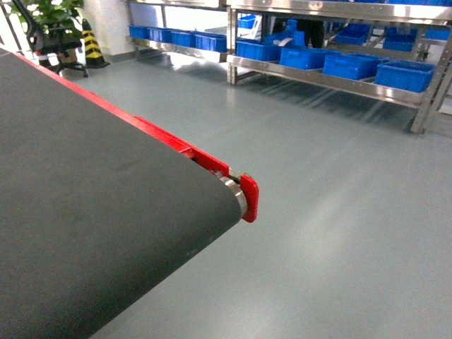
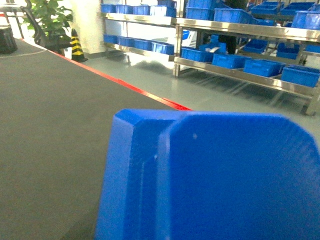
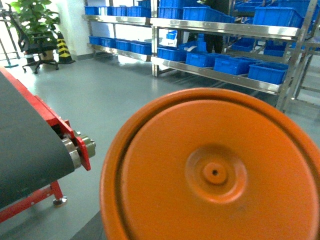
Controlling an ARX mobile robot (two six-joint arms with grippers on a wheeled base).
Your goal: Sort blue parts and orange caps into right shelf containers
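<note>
- Two wrist views are each filled by one held-close thing: a blue part [image 2: 215,180] across the lower right of the left wrist view, and a round orange cap [image 3: 215,172] across the lower right of the right wrist view.
- Each gripper is partly closed and most likely grips the thing before its camera.
- Blue part: flat-faced with cut corners, seen above the dark conveyor belt [image 1: 92,233], near the belt's red side rail [image 2: 125,86].
- Orange cap: a raised rim and a small centre boss with a hole, seen over the grey floor [image 1: 339,212], beyond the belt's end roller [image 3: 82,149].
- Right shelf containers [image 1: 353,65] sit in rows on the steel shelving [image 1: 318,79] across the floor, well apart from the conveyor.
- By the far left corner of the room stand a potted plant [image 1: 49,18] and a striped yellow-and-black cone [image 1: 92,46].
</note>
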